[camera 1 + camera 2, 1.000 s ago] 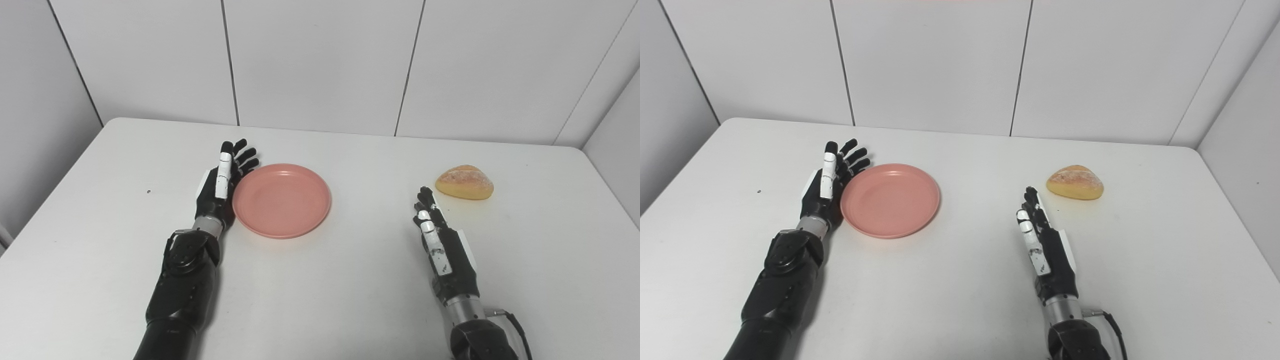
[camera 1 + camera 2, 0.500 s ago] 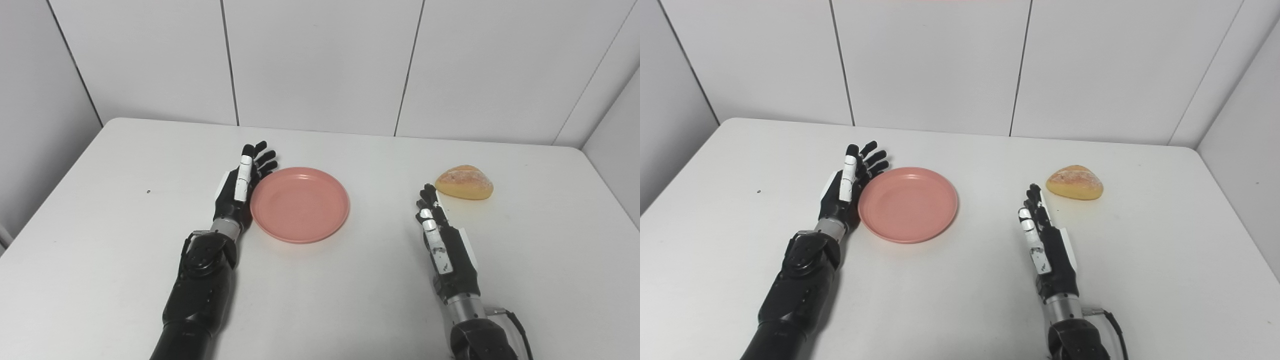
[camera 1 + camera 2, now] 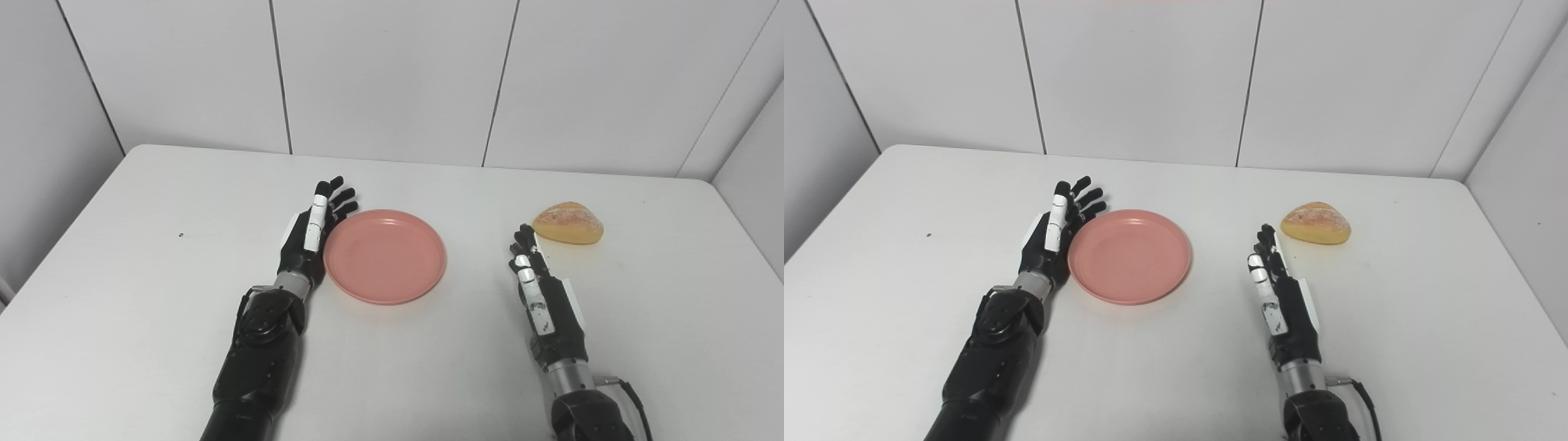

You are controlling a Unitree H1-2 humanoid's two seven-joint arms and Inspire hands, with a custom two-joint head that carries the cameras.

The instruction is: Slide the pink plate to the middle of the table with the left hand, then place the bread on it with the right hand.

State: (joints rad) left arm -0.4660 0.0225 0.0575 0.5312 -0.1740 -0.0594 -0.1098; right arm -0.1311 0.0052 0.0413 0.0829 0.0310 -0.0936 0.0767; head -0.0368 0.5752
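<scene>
Resting edge-on beside pink plate [image 3: 384, 255], left hand [image 3: 310, 233], fingers [image 3: 335, 196] straight.

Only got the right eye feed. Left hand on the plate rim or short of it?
Observer: On it. The left eye view shows no gap: left hand open, palm side against the plate's left rim.
Operator: Right hand touching the bread?
Observer: No. The left eye view shows a thin strip of table between the bread and the right hand, which is open and holds nothing.
</scene>
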